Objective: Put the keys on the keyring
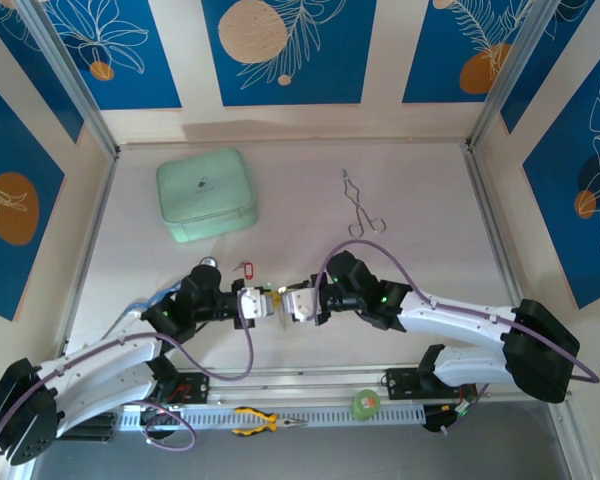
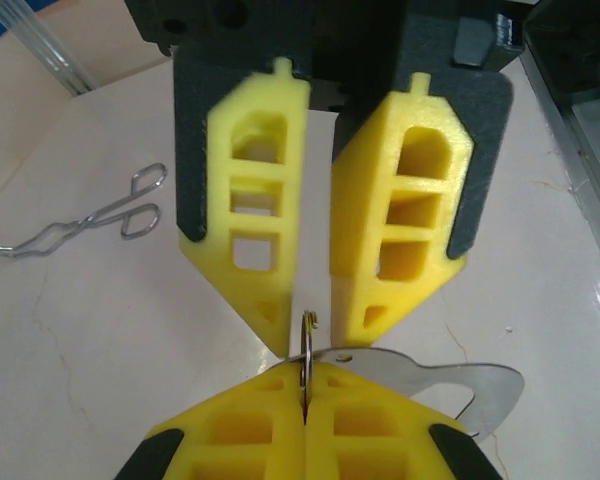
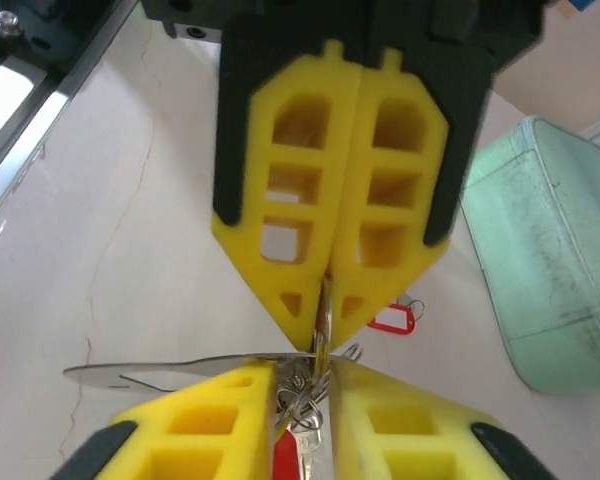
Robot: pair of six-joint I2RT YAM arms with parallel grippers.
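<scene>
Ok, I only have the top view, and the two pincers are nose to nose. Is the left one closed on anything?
Observer: Yes, the left pincer is shut on a thin wire ring, edge-on between its tips.
Operator: Where's the keyring?
Observer: The flat grey keyring juts out sideways right at those tips.
Operator: And the right one?
Observer: The right pincer has its jaws apart, with the keys and a red tag sitting in the gap.
</scene>
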